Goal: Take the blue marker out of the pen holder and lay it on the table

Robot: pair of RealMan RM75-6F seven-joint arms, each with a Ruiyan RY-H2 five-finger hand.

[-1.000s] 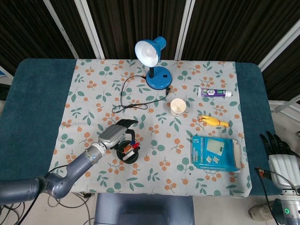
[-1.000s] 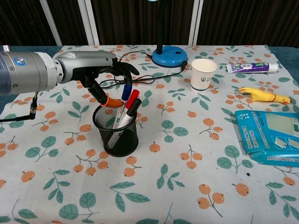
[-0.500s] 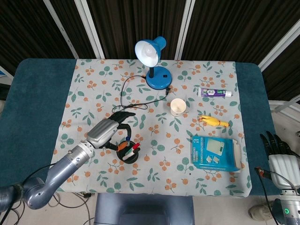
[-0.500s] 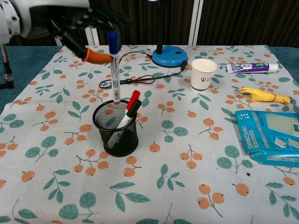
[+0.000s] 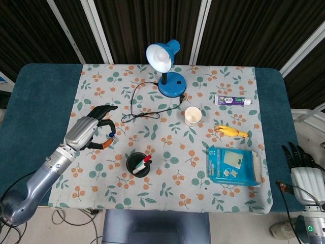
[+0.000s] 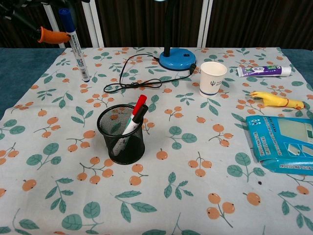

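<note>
My left hand (image 5: 89, 130) hangs above the cloth, left of the black mesh pen holder (image 5: 138, 164), and pinches the blue marker (image 6: 74, 45). In the chest view the marker hangs nearly upright, blue cap up, its tip clear of the table, gripped near the cap by an orange-tipped finger (image 6: 51, 35). In the head view only a short bit of the blue marker (image 5: 110, 135) shows beside the fingers. The pen holder (image 6: 122, 136) still holds a red marker (image 6: 139, 105) and a black one (image 6: 138, 114). My right hand (image 5: 300, 161) rests off the table's right edge, holding nothing.
A blue desk lamp (image 5: 166, 66) stands at the back, its black cord (image 5: 138, 104) looping toward my left hand. A paper cup (image 6: 212, 78), a toothpaste tube (image 6: 264, 71), a yellow toy (image 6: 276, 100) and a blue box (image 6: 283, 144) lie to the right.
My left hand lifted the blue marker up out of the pen holder and carried it to the left and farther back, away from the holder. The right hand has not moved.
</note>
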